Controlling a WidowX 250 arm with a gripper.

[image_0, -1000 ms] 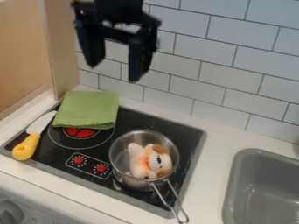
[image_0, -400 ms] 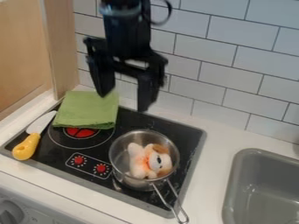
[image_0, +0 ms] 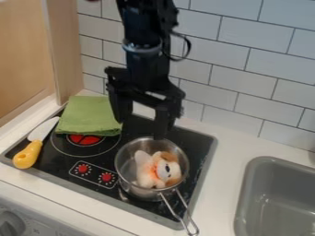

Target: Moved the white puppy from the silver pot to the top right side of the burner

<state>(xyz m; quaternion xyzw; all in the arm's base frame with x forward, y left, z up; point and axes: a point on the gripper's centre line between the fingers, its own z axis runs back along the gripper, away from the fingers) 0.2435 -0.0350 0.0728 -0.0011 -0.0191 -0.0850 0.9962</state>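
Before a tiled wall (image_0: 246, 69), the gripper (image_0: 141, 129) hangs wide open and empty over the stove (image_0: 201, 141), the puppy (image_0: 157, 170) lying inside the pot (image_0: 126, 162), lower in view than both fingertips

White puppy (image_0: 157, 169) in silver pot (image_0: 125, 167); gripper (image_0: 140, 128) above pot, fingers apart; green cloth (image_0: 90, 115) left of pot, sink (image_0: 259, 182) right.

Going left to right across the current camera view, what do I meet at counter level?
Yellow-handled utensil, green cloth, silver pot with the white puppy inside, gray sink.
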